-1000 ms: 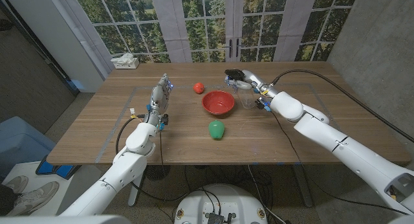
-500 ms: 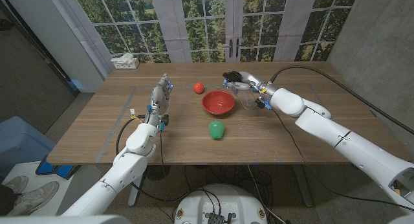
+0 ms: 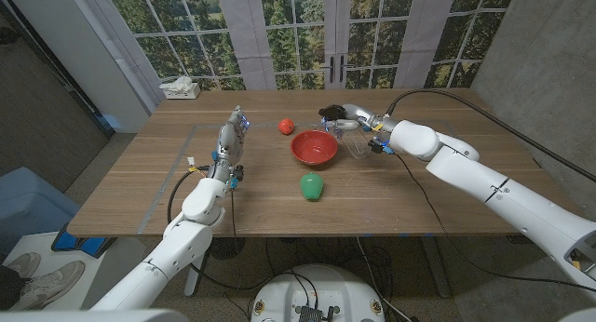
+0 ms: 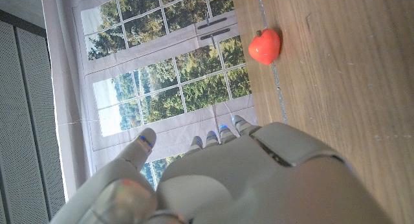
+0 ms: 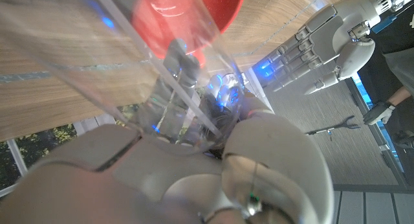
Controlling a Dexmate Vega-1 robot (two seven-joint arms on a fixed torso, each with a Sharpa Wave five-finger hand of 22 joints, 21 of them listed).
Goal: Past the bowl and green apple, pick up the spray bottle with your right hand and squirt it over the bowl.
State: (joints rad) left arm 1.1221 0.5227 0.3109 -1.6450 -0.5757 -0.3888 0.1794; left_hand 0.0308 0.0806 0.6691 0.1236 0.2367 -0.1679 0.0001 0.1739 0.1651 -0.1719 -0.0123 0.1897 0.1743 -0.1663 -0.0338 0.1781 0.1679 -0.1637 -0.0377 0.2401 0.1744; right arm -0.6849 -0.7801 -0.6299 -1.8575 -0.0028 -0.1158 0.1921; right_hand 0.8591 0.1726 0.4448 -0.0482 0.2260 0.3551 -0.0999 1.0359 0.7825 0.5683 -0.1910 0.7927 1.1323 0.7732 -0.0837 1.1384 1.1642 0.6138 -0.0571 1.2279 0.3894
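Wooden table (image 3: 391, 187) before tall paned windows (image 3: 298, 33), concrete wall (image 3: 540, 52) right.

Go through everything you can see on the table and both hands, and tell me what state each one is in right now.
spray bottle: clear, gripped by the right hand, lifted and tilted, nozzle toward the bowl.
right hand: wrapped around the bottle.
left hand: holding nothing, fingers extended, standing over the table.
bowl: red, upright, looks empty.
green apple: resting on the table, untouched.
red apple: resting on the table, untouched.
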